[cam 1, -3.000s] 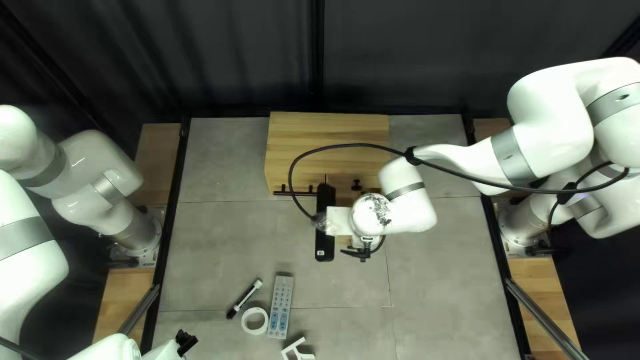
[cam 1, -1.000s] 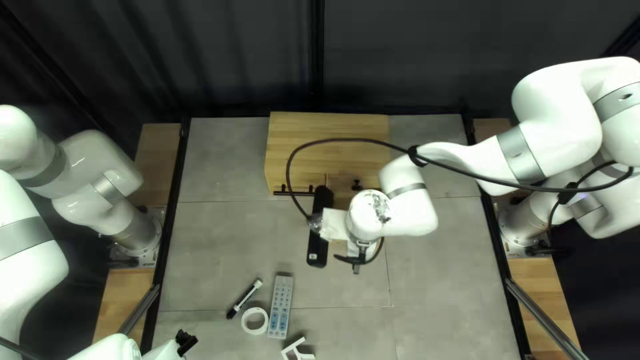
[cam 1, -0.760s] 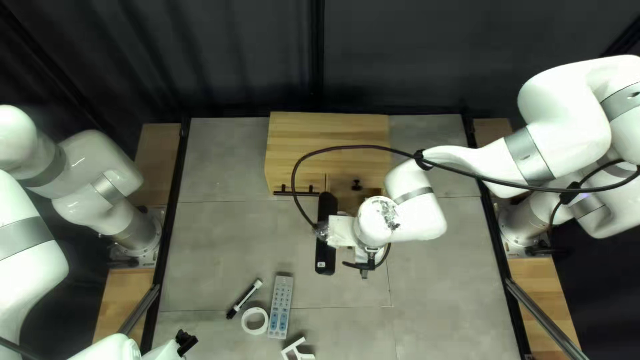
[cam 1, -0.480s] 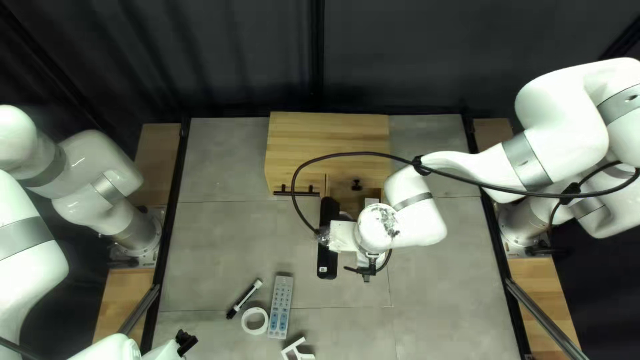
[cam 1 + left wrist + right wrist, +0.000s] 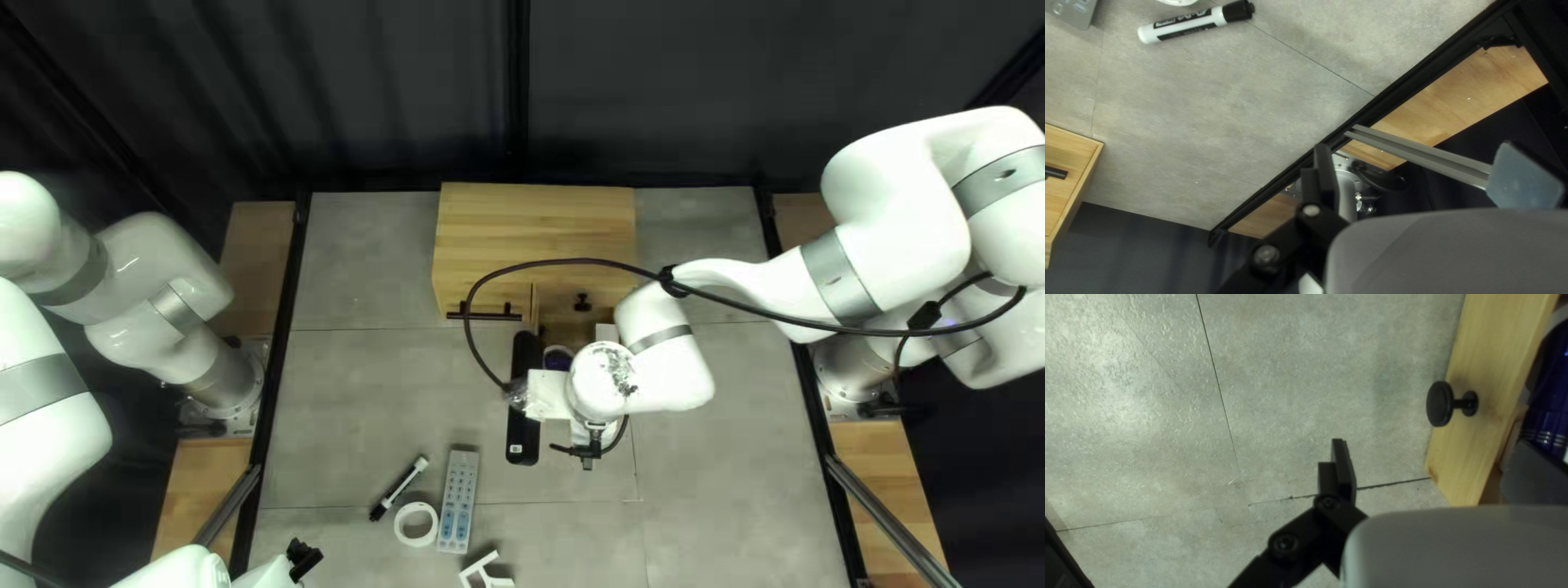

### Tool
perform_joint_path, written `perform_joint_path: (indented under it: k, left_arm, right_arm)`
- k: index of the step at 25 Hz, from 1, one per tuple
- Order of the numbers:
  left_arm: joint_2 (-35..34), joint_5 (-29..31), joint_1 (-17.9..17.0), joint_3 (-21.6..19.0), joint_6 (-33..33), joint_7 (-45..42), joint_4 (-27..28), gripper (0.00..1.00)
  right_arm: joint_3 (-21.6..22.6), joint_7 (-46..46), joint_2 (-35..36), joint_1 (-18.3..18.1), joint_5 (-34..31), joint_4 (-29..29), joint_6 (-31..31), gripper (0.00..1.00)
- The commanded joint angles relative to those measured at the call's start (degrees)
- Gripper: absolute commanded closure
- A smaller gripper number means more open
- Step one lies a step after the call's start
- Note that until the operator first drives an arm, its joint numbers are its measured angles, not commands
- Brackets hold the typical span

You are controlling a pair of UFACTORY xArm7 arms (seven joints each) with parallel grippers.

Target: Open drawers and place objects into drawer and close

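Note:
My right gripper (image 5: 523, 419) hangs over the table in front of the wooden cabinet (image 5: 533, 218), its fingertips hidden from above. A drawer stands open below my right wrist, holding a round purple-blue item (image 5: 557, 357). In the right wrist view my right gripper (image 5: 1434, 452) is open; the drawer front (image 5: 1481, 381) with its black knob (image 5: 1440, 404) lies ahead, a dark blue object (image 5: 1551, 397) behind it. My left gripper (image 5: 305, 559) is open at the near left; likewise my left gripper (image 5: 1421, 158) in its wrist view. The marker (image 5: 398, 488), white ring (image 5: 416, 541) and remote (image 5: 458, 501) lie together.
A white angular piece (image 5: 486, 572) lies at the near edge. The cabinet's left front carries a black bar handle (image 5: 484, 311); a second knob (image 5: 582, 302) sits to its right. My right arm's cable (image 5: 588, 262) loops over the cabinet.
My right arm has drawn toward the table's near edge, uncovering the round purple-blue item and a white item in the drawer. The left arm and the loose objects have stayed put.

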Motion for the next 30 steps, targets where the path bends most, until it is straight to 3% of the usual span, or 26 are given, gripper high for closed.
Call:
perform_joint_path:
  k: [1,30]
  left_arm:
    - [0.00,0.00,0.00,0.00,0.00,0.00,0.00,0.00]
    - [0.00,0.00,0.00,0.00,0.00,0.00,0.00,0.00]
  right_arm:
    - [-0.08,-0.83,0.81,-0.61,0.58,0.18,-0.60,0.00]
    - [-1.74,1.07,2.98,-0.49,-2.60,0.90,1.15,0.00]
